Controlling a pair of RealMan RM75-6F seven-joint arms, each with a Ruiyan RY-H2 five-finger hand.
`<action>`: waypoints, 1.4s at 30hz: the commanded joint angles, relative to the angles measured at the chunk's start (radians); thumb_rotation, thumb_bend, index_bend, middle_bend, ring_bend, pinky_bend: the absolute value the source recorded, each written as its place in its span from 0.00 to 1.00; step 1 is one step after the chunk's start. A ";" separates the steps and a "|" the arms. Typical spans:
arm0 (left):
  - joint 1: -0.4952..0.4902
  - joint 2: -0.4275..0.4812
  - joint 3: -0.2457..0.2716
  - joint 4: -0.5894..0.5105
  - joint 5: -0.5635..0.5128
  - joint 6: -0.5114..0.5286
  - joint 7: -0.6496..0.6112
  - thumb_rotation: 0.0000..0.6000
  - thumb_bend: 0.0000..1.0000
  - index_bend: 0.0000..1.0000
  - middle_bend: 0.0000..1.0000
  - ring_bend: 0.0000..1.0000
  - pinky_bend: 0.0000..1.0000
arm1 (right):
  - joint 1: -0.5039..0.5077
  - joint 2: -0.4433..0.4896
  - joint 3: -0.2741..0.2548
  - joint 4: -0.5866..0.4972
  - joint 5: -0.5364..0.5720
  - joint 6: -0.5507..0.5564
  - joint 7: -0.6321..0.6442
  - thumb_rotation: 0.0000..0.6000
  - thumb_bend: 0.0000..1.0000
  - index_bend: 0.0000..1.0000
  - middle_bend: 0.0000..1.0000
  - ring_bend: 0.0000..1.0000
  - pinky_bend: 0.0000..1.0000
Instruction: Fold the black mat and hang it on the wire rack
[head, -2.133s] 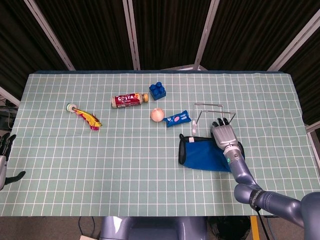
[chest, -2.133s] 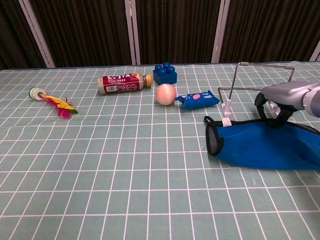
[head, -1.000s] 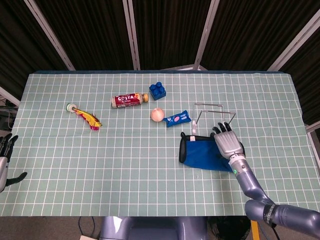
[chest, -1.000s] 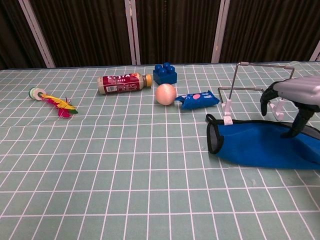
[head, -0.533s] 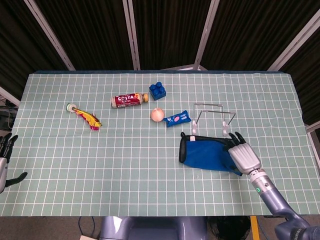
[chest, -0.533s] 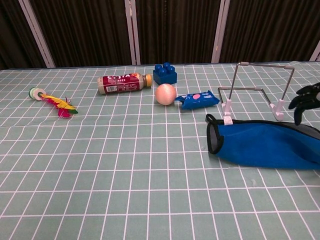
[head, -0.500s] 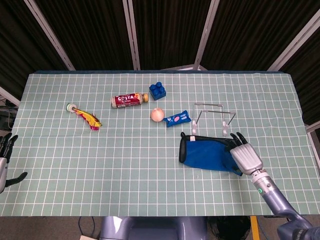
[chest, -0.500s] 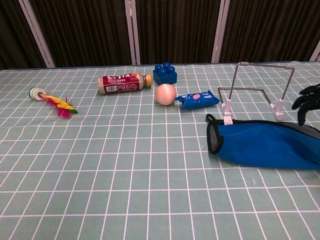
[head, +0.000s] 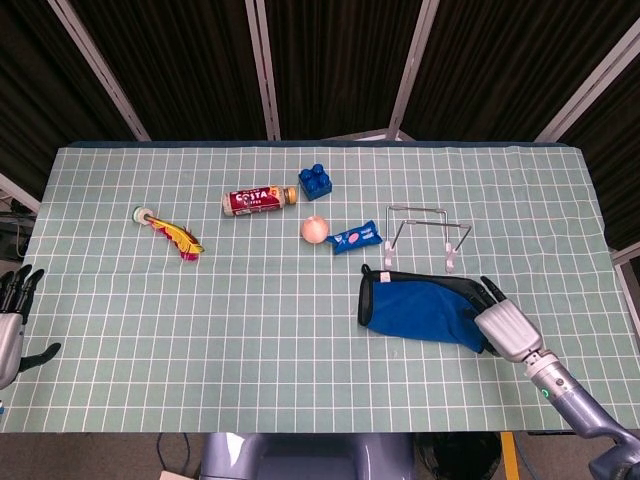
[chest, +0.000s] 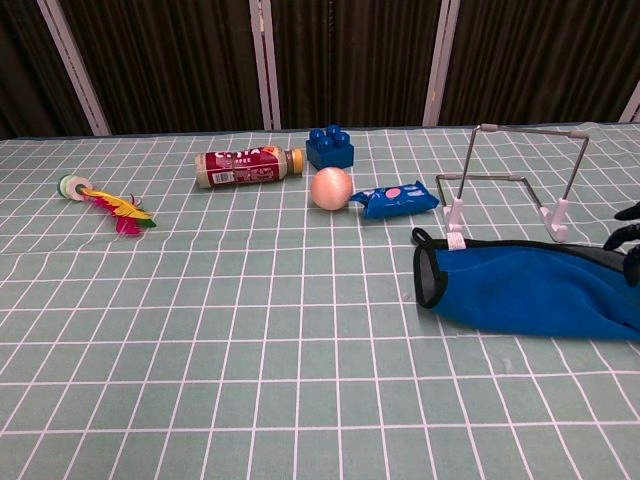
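At the worktop's (head: 120, 330) four o'clock edge, the right hand (head: 505, 325) has slid back off the mat (head: 420, 310) since a second ago, when it rested on the mat's right half; its fingers (head: 489, 292) are now apart and hold nothing, just touching the mat's three o'clock end. The mat lies folded, blue side up with a black rim, flat just at six o'clock of the wire rack (head: 425, 232), so I judge that the fold is done and the hanging not begun. Far at eight o'clock the left hand (head: 12, 320) idles, fingers spread and empty.
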 joint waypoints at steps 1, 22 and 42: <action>-0.003 -0.002 -0.002 0.001 -0.006 -0.004 0.002 1.00 0.00 0.00 0.00 0.00 0.00 | 0.002 -0.043 0.000 0.067 -0.026 0.006 0.043 1.00 0.10 0.37 0.15 0.00 0.00; -0.014 -0.010 -0.014 0.023 -0.061 -0.036 0.003 1.00 0.00 0.00 0.00 0.00 0.00 | 0.021 -0.178 0.047 0.330 -0.012 -0.064 0.167 1.00 0.12 0.37 0.15 0.00 0.00; -0.017 -0.010 -0.009 0.020 -0.056 -0.036 0.001 1.00 0.00 0.00 0.00 0.00 0.00 | 0.022 -0.208 0.090 0.407 -0.015 0.022 0.278 1.00 0.32 0.61 0.16 0.00 0.07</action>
